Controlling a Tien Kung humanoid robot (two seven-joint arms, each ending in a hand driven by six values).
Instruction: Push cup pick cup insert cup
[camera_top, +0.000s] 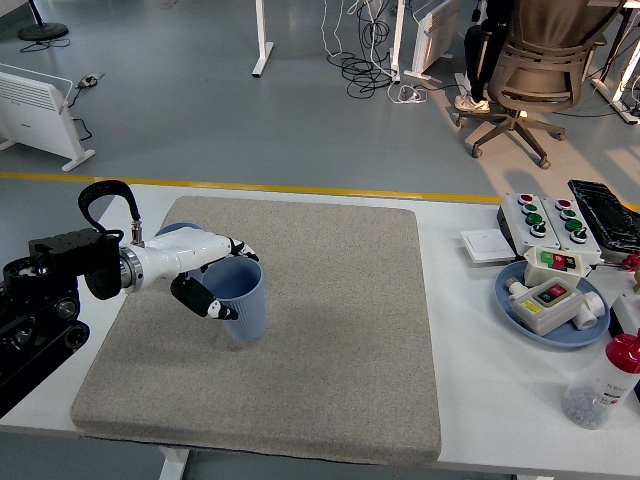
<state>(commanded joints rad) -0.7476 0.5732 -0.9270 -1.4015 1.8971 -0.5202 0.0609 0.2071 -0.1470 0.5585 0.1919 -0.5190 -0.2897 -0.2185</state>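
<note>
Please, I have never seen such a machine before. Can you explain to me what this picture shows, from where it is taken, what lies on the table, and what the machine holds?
The picture comes from a camera high on a humanoid robot, looking down over a white table. The black arm from the left ends in the left hand, white with dark fingertips. It grips a blue cup over a grey mat; the cup looks tilted and perhaps lifted. A second blue cup is mostly hidden behind the hand. The right arm is not visible. At the right are a blue plate with button boxes, another button box, and a red-capped bottle. An office chair stands on the floor beyond.
</note>
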